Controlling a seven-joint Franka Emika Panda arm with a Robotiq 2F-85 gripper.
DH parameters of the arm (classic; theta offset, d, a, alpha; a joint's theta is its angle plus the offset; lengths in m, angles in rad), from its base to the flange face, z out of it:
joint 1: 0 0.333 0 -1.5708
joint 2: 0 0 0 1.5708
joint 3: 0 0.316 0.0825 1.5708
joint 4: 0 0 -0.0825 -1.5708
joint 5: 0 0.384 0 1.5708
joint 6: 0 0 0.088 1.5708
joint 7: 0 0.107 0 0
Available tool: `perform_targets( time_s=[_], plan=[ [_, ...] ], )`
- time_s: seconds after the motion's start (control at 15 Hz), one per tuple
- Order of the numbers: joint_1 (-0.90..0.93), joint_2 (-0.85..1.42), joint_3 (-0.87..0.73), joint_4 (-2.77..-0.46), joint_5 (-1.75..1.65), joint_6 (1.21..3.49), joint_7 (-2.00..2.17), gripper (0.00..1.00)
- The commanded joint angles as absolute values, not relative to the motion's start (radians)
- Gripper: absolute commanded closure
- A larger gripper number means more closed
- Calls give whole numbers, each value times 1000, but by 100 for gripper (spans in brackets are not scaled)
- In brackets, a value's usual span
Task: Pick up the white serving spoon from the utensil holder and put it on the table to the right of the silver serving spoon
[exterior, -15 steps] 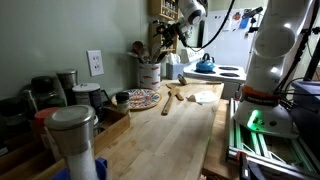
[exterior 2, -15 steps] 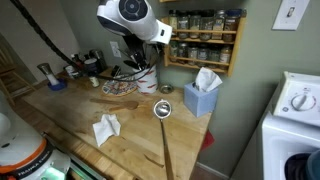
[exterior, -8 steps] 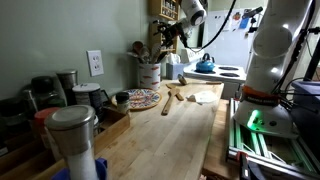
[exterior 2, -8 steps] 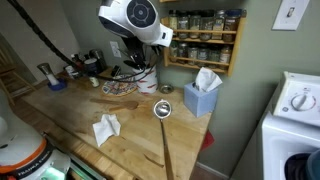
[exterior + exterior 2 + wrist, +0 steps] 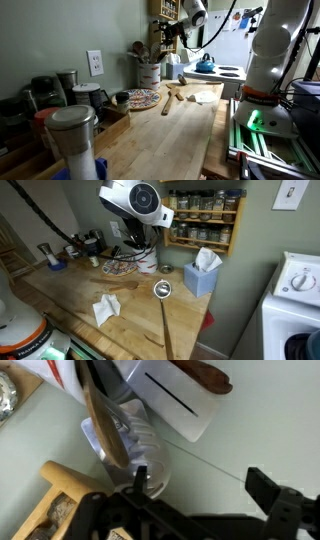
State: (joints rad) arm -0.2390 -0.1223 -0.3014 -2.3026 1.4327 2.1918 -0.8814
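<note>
Wrist view: gripper (image 5: 198,476) jaws apart; white serving spoon (image 5: 172,400) slants, broad end toward lower right

No writing, brand, number or sign can be read in any view. The jars on the wooden spice rack (image 5: 205,218) on the wall past the counter's far edge are too small and blurred to show lettering. The control panel of the white appliance (image 5: 299,281) beyond the counter's end shows a white knob but no legible lettering.
</note>
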Motion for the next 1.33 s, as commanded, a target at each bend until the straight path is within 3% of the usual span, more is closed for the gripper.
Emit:
perform_targets(
  time_s=[0.0,0.8,0.87,1.0,1.27],
  plan=[
    [-264,-117,-313,-2302,1491,2103,-932,0],
    [-257,-48,-269,-2277,1514,2116,-916,3],
    [-258,-44,-267,-2273,1517,2117,-912,21],
    [-261,-38,-269,-2265,1519,2113,-908,30],
    [-269,-36,-277,-2265,1518,2107,-910,60]
  ],
)
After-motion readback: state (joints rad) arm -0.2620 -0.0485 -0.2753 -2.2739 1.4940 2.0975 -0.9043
